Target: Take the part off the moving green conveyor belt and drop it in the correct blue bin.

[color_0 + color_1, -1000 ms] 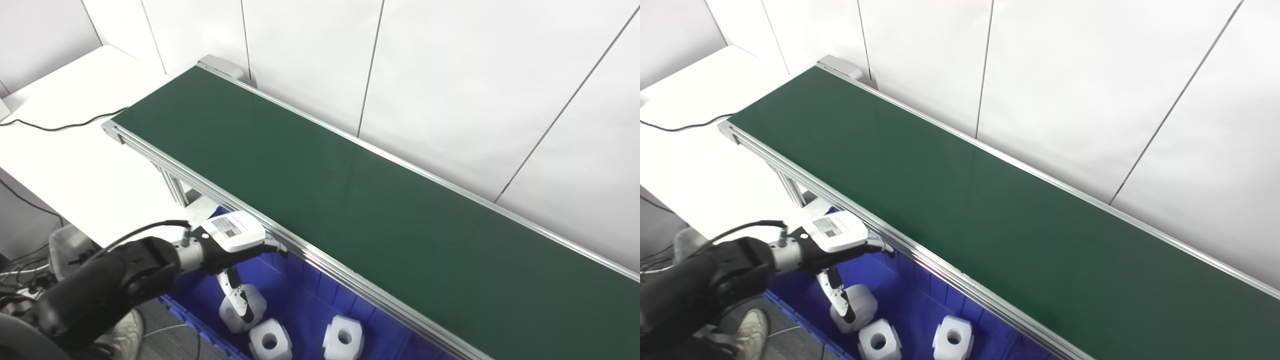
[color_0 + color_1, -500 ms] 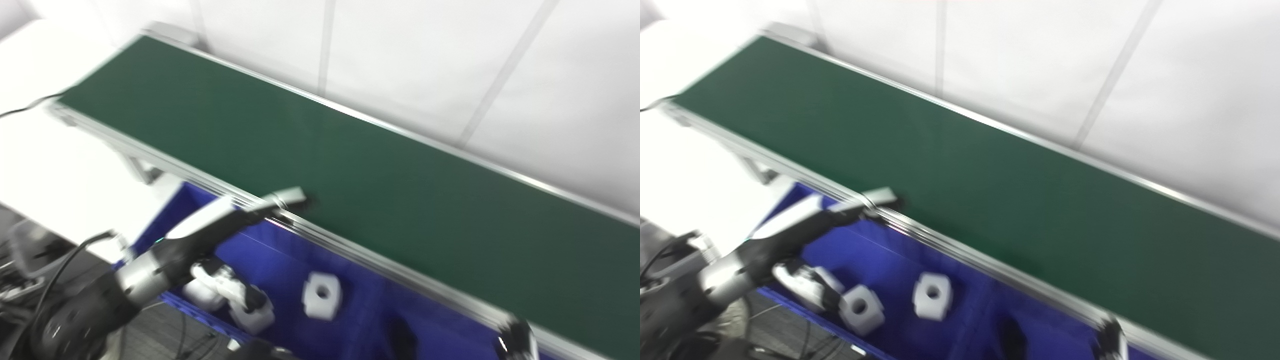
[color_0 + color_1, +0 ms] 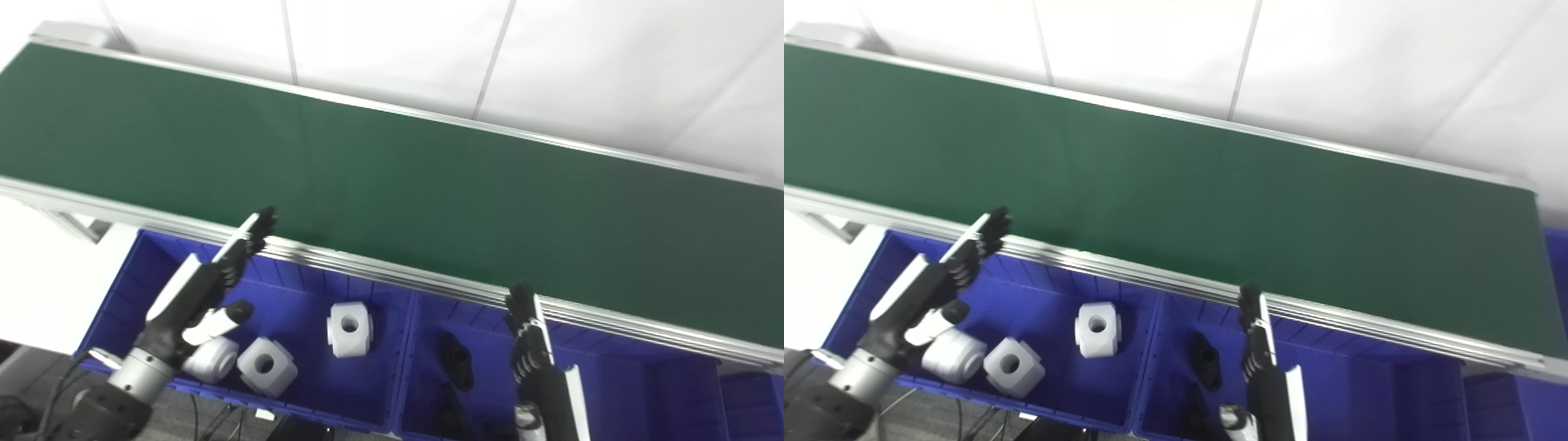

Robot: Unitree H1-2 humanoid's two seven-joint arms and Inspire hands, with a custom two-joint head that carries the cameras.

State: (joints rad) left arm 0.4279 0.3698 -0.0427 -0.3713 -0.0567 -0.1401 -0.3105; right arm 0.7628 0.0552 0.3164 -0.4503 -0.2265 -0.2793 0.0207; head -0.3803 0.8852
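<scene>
While no part shows on the belt: pick not yet possible.
Belt (image 3: 392, 165): bare, beyond both hands.
Left hand (image 3: 202, 288): fingers straight, empty, tips at belt rail.
Right hand (image 3: 533, 349): fingers straight, empty, over bin (image 3: 612, 380).

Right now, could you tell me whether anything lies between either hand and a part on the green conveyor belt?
No part shows on the green conveyor belt, so there is nothing to reach for yet. The left hand and right hand hover open over the blue plastic bins; only the belt's aluminium side rail separates them from the belt.
</scene>
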